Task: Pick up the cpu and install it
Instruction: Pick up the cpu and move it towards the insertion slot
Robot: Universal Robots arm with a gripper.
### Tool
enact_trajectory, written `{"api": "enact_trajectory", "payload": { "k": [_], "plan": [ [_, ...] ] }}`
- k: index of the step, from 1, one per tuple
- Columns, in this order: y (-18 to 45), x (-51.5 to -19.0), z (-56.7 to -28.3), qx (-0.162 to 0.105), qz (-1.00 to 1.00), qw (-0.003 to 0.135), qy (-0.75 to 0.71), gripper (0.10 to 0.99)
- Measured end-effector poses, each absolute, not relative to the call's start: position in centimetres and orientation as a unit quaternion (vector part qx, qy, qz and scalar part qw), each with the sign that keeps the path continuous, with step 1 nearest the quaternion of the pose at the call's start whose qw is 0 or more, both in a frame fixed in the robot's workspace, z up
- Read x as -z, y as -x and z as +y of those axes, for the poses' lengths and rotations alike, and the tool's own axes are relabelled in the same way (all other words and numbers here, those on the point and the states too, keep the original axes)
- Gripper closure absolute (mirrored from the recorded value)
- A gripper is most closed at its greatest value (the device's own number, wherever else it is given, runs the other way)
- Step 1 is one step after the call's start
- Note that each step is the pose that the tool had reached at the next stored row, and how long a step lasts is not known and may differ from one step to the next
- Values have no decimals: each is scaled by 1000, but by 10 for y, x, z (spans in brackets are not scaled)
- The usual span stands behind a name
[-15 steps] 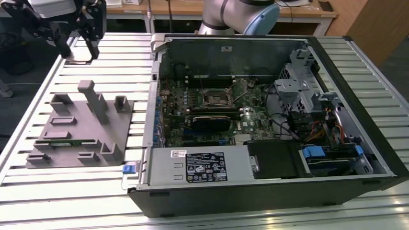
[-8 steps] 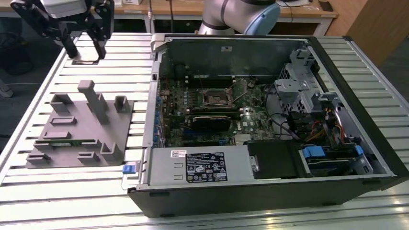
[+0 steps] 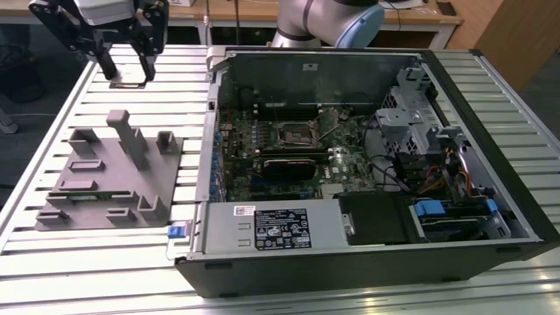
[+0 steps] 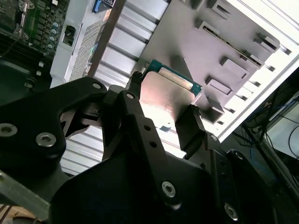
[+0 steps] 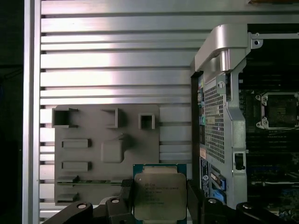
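The cpu (image 5: 160,196), a flat square chip with a shiny metal top and green rim, is pinched between my two black fingers in both wrist views. My gripper (image 5: 160,189) is shut on it by two opposite edges. In the exterior view my gripper (image 3: 128,73) hangs high at the far left, above the slatted table (image 3: 52,105) and beyond the grey holder tray (image 3: 96,177), with the cpu (image 3: 130,83) at its tips. The black-framed socket (image 3: 296,133) sits open on the green motherboard inside the case, off to the exterior view's right of my gripper.
The open computer case (image 3: 490,216) fills the exterior view's right half, its metal wall (image 5: 224,116) rising between the tray and the motherboard. A green memory stick (image 3: 92,194) lies in the tray. The arm's base (image 3: 324,20) stands behind the case.
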State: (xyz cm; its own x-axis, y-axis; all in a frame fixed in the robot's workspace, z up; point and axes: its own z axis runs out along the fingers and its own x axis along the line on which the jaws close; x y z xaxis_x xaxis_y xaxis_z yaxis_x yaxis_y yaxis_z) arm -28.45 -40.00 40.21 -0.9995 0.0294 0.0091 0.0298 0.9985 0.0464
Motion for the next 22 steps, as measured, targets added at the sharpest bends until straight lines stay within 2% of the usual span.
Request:
{"api": "enact_trajectory", "payload": {
  "k": [22],
  "plan": [
    [219, -402, -397, 23, -1000, 11, 15, 541]
  ]
}}
